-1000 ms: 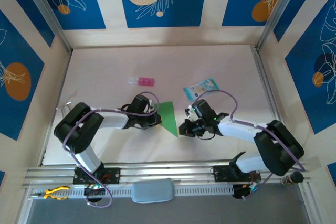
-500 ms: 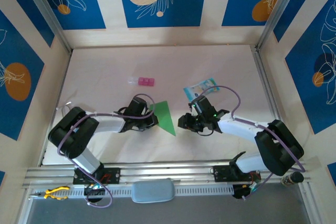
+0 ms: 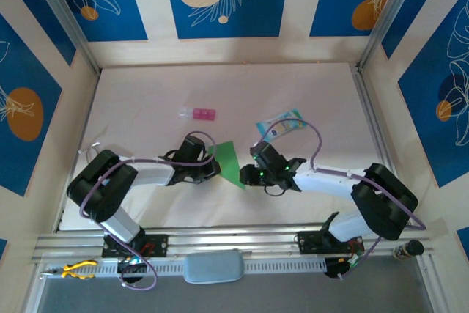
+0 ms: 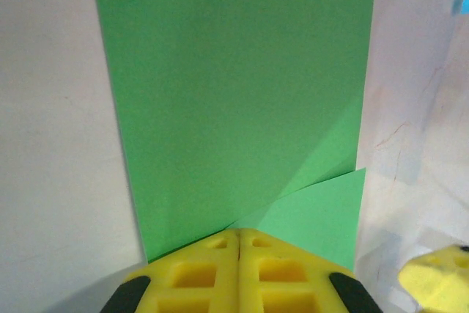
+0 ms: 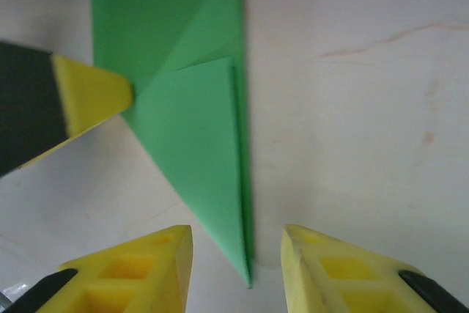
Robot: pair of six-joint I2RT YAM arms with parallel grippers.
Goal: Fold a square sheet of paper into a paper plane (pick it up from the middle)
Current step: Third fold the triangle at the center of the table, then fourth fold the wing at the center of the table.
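The square sheet of paper (image 3: 231, 161), bright green, lies flat on the table, folded into a narrow wedge with a point toward the near side. My left gripper (image 3: 213, 166) is shut, its joined tips (image 4: 239, 234) resting on the paper's (image 4: 234, 86) left part where two folds meet. My right gripper (image 3: 249, 176) is open at the pointed end. In the right wrist view the paper's (image 5: 194, 137) tip lies between my right gripper's (image 5: 236, 254) fingers without touching them, and the left gripper's yellow finger (image 5: 91, 97) presses the sheet.
A pale blue printed packet (image 3: 281, 126) lies just behind the right arm. A small pink block (image 3: 199, 113) sits farther back at the middle. Wooden walls close the table on three sides, and a metal rail runs along the near edge.
My right gripper has opened and shifted slightly at the paper's pointed tip. The left gripper and the paper slid slightly left, then stayed put.
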